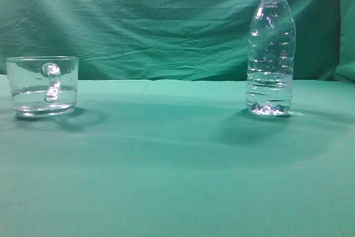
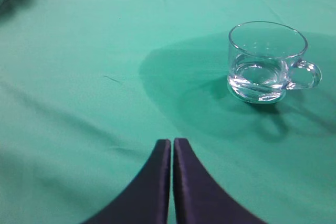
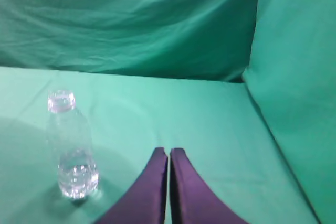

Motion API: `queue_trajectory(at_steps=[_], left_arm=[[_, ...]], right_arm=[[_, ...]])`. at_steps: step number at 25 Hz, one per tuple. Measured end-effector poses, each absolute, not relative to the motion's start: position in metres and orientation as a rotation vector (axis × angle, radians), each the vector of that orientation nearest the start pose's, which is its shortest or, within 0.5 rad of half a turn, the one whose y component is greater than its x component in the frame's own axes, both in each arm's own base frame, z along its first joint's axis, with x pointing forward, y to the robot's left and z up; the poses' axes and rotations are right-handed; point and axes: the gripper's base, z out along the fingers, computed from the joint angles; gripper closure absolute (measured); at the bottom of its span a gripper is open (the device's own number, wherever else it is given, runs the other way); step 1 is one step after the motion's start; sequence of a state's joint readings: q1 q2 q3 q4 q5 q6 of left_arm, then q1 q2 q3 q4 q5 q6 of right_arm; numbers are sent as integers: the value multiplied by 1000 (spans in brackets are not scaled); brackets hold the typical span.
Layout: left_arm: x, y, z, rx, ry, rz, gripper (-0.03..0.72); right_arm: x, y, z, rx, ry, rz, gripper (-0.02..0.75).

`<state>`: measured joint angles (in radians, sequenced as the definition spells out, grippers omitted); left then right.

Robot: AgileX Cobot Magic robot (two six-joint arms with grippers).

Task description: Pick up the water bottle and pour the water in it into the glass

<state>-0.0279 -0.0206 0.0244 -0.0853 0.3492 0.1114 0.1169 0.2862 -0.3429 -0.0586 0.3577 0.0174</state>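
The water bottle (image 1: 270, 48) stands upright and uncapped at the right of the green table, with water (image 1: 269, 94) in its lower part. It also shows at the left of the right wrist view (image 3: 71, 145). The glass (image 1: 42, 85), a clear mug with its handle facing the exterior camera, stands at the left with some water in it. It also shows at the upper right of the left wrist view (image 2: 265, 61). My left gripper (image 2: 172, 142) is shut and empty, well short of the glass. My right gripper (image 3: 168, 152) is shut and empty, to the right of the bottle. Neither gripper shows in the exterior view.
A green cloth (image 1: 166, 165) covers the table and hangs as a backdrop (image 1: 155, 20) behind it. A green cloth wall (image 3: 294, 77) rises at the right edge of the table.
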Motion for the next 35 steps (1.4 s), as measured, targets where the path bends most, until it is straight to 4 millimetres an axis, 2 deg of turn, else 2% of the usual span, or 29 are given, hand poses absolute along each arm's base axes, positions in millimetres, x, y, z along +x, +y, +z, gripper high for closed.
queue_trajectory(at_steps=[4, 7, 15, 17, 18, 35], left_arm=[[53, -4, 175, 75, 1834, -24, 688], [53, -4, 175, 75, 1834, -24, 688], [53, -4, 175, 75, 1834, -24, 688], [53, -4, 175, 75, 1834, -24, 688], [53, -4, 175, 75, 1834, -24, 688], [53, -4, 175, 75, 1834, -24, 688]], right_arm=[[60, 5, 235, -122, 1795, 42, 738], [52, 4, 212, -121, 1789, 42, 738], [52, 4, 172, -109, 1874, 52, 738], [52, 4, 170, -80, 1883, 73, 738], [52, 4, 170, -72, 1883, 79, 689], [52, 4, 168, -72, 1909, 77, 689]])
